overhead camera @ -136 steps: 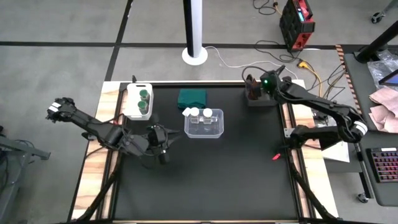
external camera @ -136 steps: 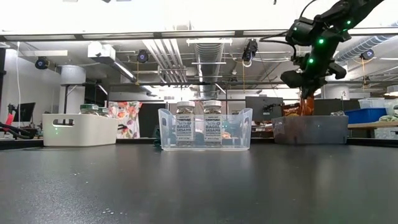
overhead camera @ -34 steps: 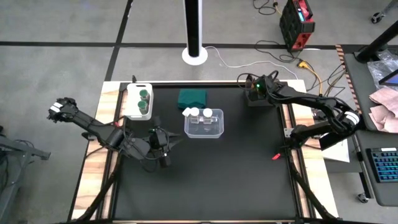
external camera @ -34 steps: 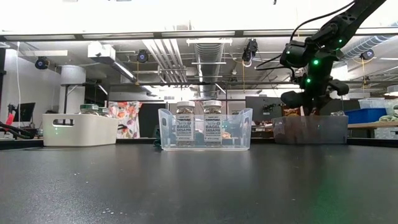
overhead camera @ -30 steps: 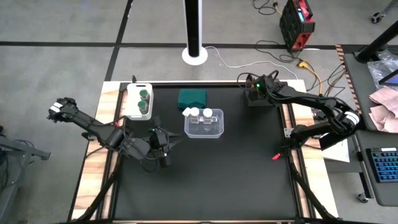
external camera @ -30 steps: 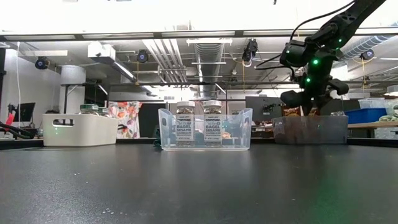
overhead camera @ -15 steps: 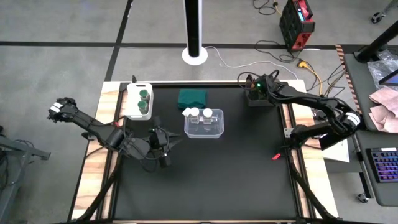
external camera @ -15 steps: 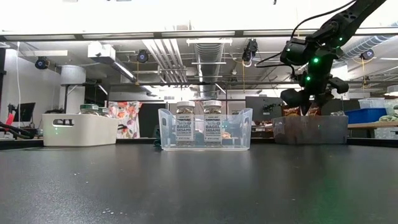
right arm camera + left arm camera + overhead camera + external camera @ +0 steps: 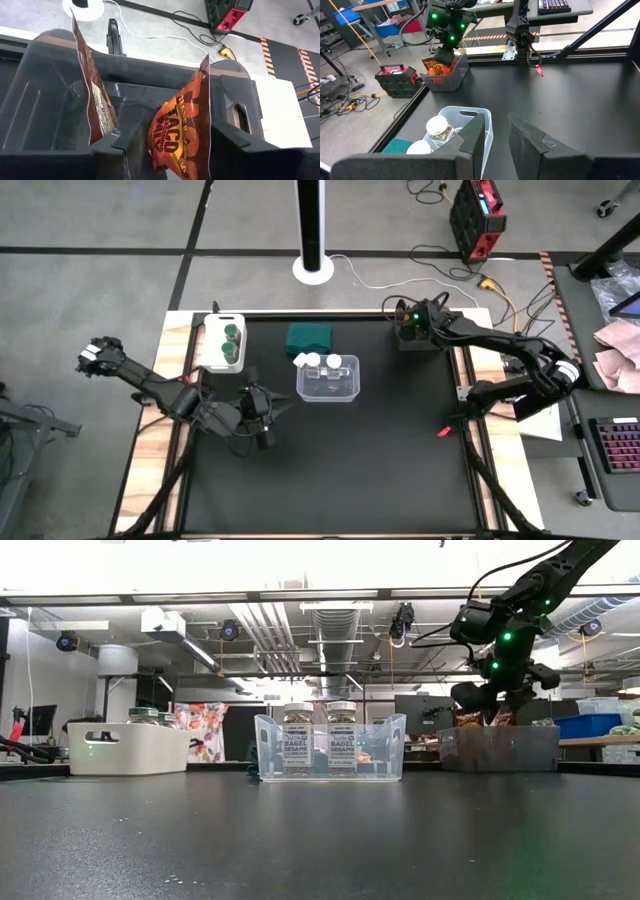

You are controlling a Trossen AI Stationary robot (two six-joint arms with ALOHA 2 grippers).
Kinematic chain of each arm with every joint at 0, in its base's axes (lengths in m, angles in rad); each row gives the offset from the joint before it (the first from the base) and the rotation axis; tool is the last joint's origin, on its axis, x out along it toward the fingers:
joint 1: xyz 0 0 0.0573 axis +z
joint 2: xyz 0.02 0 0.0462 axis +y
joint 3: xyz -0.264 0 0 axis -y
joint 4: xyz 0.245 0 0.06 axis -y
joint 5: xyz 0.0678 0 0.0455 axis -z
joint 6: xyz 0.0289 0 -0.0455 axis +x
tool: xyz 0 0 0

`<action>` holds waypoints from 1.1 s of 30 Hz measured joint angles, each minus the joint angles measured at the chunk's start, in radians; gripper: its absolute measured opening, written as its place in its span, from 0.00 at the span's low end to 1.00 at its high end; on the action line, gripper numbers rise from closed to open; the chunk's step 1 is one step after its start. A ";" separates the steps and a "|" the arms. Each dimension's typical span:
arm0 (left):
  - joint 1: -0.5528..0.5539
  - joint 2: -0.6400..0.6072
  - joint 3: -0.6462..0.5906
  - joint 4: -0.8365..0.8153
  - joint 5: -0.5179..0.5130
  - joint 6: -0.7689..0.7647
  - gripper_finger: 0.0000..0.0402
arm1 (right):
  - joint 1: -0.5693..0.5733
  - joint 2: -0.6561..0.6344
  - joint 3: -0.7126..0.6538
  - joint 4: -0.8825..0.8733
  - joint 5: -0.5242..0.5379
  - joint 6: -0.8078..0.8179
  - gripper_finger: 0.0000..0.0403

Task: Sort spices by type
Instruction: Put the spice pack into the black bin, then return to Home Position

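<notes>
Your right gripper (image 9: pixel 165 150), jaws partly open around the taco packet (image 9: pixel 180 120), could drag it out of the grey bin (image 9: pixel 40 100) when lifting; the left gripper (image 9: pixel 495 145) sits nearly closed and empty.

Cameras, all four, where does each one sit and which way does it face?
High: overhead, straight down; both arms, clear bin.
Low: table height, level across; right arm above grey bin.
Left wrist: forward past its own fingers toward grey bin.
Right wrist: down into grey bin at packets.
Shared: left wrist and low both show the right arm over the grey bin.
</notes>
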 joint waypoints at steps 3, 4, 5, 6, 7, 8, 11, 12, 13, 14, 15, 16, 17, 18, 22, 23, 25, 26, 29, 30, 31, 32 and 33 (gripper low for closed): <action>0.000 0.000 0.000 0.000 0.000 0.000 0.16 | 0.000 0.000 0.021 -0.014 0.009 -0.002 0.41; 0.000 0.000 0.000 0.000 0.000 0.000 0.16 | 0.000 0.000 0.031 -0.020 0.011 -0.002 0.42; 0.000 0.000 0.000 0.000 0.000 0.000 0.16 | 0.000 0.000 0.044 -0.031 0.019 -0.004 0.42; 0.000 0.000 0.000 0.000 0.000 0.000 0.16 | 0.000 0.000 0.057 -0.044 0.026 -0.012 0.43; 0.000 0.000 0.000 0.000 0.000 0.000 0.16 | 0.000 0.000 0.071 -0.052 0.027 -0.018 0.43; 0.000 0.000 0.000 0.000 0.000 0.000 0.16 | 0.000 0.000 0.087 -0.065 0.028 -0.022 0.43; 0.000 0.000 0.000 0.000 0.000 0.000 0.16 | 0.000 0.000 0.144 -0.116 0.036 -0.036 0.43; 0.000 0.000 0.000 0.000 0.000 0.000 0.16 | 0.000 -0.001 0.166 -0.135 0.044 -0.041 0.42; 0.000 0.000 0.000 0.000 0.000 0.000 0.16 | 0.003 -0.002 0.191 -0.159 0.050 -0.044 0.42; 0.000 0.000 0.000 0.000 0.000 0.000 0.16 | 0.003 -0.005 0.216 -0.180 0.052 -0.048 0.42; 0.000 0.000 0.000 -0.001 0.000 0.000 0.16 | 0.007 -0.008 0.244 -0.200 0.052 -0.052 0.42; 0.000 0.000 0.000 -0.003 0.000 0.000 0.16 | 0.015 -0.012 0.270 -0.219 0.053 -0.052 0.41; 0.000 0.000 0.000 -0.004 0.000 0.000 0.16 | 0.027 -0.019 0.292 -0.230 0.053 -0.053 0.41; 0.000 0.000 0.000 -0.005 0.000 0.000 0.16 | 0.044 -0.029 0.310 -0.235 0.051 -0.059 0.41; 0.000 0.000 0.000 -0.007 0.000 0.019 0.16 | 0.150 -0.082 0.349 -0.223 0.047 -0.089 0.40; 0.000 0.000 0.000 -0.007 0.000 0.021 0.16 | 0.187 -0.099 0.349 -0.221 0.047 -0.089 0.39; 0.000 0.000 0.000 -0.007 0.000 0.033 0.16 | 0.270 -0.132 0.344 -0.211 0.044 -0.086 0.38; 0.000 0.000 0.000 -0.007 0.000 0.046 0.16 | 0.320 -0.148 0.337 -0.201 0.043 -0.088 0.38; 0.000 0.000 0.000 -0.022 0.000 0.081 0.16 | 0.480 -0.181 0.302 -0.130 0.043 -0.092 0.36; 0.000 0.000 0.000 -0.029 0.000 0.082 0.16 | 0.532 -0.187 0.290 -0.094 0.042 -0.097 0.35; 0.000 0.000 0.000 -0.035 0.000 0.081 0.16 | 0.582 -0.189 0.278 -0.060 0.042 -0.107 0.34; 0.000 0.000 0.000 -0.039 0.000 0.079 0.16 | 0.633 -0.190 0.270 -0.032 0.042 -0.124 0.34; 0.000 0.000 0.000 -0.042 0.000 0.074 0.16 | 0.681 -0.189 0.261 0.002 0.043 -0.131 0.33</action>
